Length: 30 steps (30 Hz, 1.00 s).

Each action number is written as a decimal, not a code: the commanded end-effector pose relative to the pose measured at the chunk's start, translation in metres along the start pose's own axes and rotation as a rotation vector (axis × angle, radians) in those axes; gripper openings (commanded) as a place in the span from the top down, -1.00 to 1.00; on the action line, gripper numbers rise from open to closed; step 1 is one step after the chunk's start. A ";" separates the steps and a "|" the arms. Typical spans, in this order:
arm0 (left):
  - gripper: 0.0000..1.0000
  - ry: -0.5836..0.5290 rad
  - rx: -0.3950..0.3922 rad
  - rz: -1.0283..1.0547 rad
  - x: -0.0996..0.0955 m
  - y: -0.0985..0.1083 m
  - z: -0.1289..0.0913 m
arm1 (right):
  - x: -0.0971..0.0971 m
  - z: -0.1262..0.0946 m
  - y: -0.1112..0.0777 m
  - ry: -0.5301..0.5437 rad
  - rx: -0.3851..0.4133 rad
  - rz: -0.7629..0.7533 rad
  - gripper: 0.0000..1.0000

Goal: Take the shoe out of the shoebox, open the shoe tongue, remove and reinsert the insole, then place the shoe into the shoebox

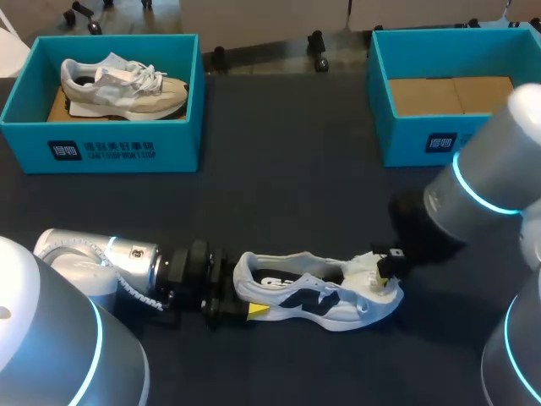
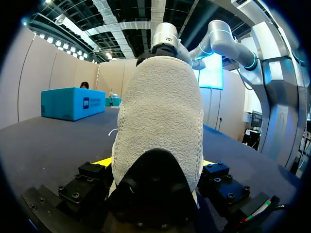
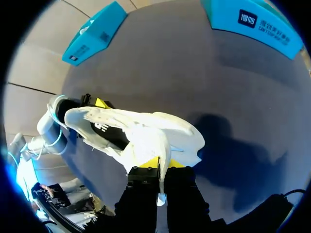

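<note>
Broadly, the dark worktop point(image 1: 287, 194) carries two teal shoeboxes at its far side: the left one point(image 1: 118, 148) holds a beige sneaker point(image 1: 122, 85), the right one point(image 1: 423, 139) shows a cardboard floor. Near the front a white sneaker point(image 1: 313, 292) stands upright. The left hand point(image 1: 239, 298) is clamped on its heel, and the right hand point(image 1: 385, 269) pinches a white flap of its upper.

- Dark navy cloth-covered table point(image 1: 287, 169) under everything.
- Blue cardboard box point(image 1: 101, 145) at the far left corner.
- Beige-and-white sneaker point(image 1: 122, 85) inside that box, toe pointing right.
</note>
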<state>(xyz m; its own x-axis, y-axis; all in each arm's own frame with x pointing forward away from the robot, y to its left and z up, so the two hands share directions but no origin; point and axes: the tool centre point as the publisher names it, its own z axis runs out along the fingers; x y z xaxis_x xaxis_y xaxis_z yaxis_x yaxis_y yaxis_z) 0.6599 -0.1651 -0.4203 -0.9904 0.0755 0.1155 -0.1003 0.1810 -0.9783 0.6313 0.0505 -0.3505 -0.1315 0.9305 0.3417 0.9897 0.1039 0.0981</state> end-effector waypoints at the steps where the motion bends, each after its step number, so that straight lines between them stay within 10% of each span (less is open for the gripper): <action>1: 1.00 0.000 -0.002 -0.001 0.000 0.002 0.001 | -0.011 0.005 -0.011 0.252 -0.081 -0.008 1.00; 7: 1.00 0.000 -0.002 -0.001 0.000 0.002 0.001 | -0.016 0.007 -0.012 0.291 -0.089 -0.006 1.00; 11: 1.00 0.000 -0.002 -0.001 0.000 0.002 0.001 | -0.021 0.008 -0.017 0.317 -0.114 -0.007 0.62; 13: 1.00 0.000 -0.002 -0.001 0.000 0.002 0.001 | -0.020 0.003 -0.019 0.315 -0.111 0.009 0.16; 15: 1.00 0.000 -0.002 -0.001 0.000 0.002 0.001 | -0.018 -0.006 -0.022 0.297 -0.107 0.030 -1.00; 30: 1.00 0.000 -0.002 -0.001 0.000 0.002 0.001 | 0.028 -0.084 -0.016 0.041 0.033 0.035 -1.00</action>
<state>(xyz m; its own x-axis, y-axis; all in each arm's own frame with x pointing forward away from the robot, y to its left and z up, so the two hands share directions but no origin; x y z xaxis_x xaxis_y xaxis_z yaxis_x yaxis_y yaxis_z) 0.6601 -0.1647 -0.4208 -0.9904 0.0753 0.1158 -0.1006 0.1818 -0.9782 0.6006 0.0499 -0.2962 -0.1016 0.8366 0.5384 0.9932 0.0548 0.1023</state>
